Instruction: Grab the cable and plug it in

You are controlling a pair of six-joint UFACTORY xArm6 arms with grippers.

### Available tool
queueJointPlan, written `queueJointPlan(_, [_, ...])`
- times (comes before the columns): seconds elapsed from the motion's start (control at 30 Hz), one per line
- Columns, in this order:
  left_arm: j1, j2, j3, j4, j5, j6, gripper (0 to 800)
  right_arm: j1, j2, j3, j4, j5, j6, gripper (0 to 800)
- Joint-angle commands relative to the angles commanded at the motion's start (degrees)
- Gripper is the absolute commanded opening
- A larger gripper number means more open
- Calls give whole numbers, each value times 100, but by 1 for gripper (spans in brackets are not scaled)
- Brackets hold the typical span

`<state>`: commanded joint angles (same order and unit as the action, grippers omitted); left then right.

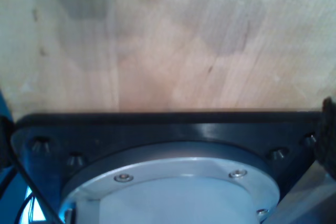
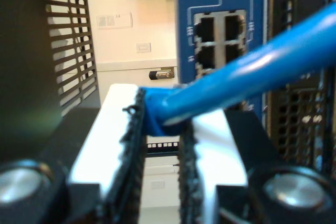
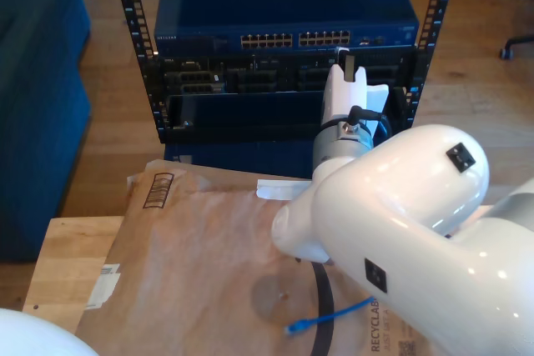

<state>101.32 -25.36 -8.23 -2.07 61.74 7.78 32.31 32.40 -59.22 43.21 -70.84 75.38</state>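
Note:
My second gripper (image 2: 163, 109) is shut on the bright-blue cable (image 2: 252, 72), which slants away from between its dark pads (image 2: 134, 129). The plug at the held end is hidden between the pads. Just beyond the tips is a blue switch panel with a block of open ports (image 2: 220, 38). In the exterior view this gripper (image 3: 346, 64) is held up against the rack, just under the blue switch (image 3: 284, 2) and its row of ports (image 3: 292, 39). The cable's free end (image 3: 294, 328) lies on the brown paper near the arm's base. The first wrist view looks over a black mount (image 1: 168, 127) onto wood.
The black rack's rails (image 3: 133, 22) flank the switch and the darker units below it. Brown paper (image 3: 200, 248) covers the wooden table (image 3: 58, 256), with a black curved mark printed on it. A blue sofa (image 3: 37, 81) stands at the exterior view's left. A white arm part (image 3: 25, 335) shows at its lower left corner.

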Motion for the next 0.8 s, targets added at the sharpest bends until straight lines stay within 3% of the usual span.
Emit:
queueJointPlan(0.33, [0,0,0,0,0,0,800,-413,255,-53,-721,-176,0,0])
queueJointPlan(0.8, [0,0,0,0,0,0,800,-527,519,-360,-765,-264,-9,0])
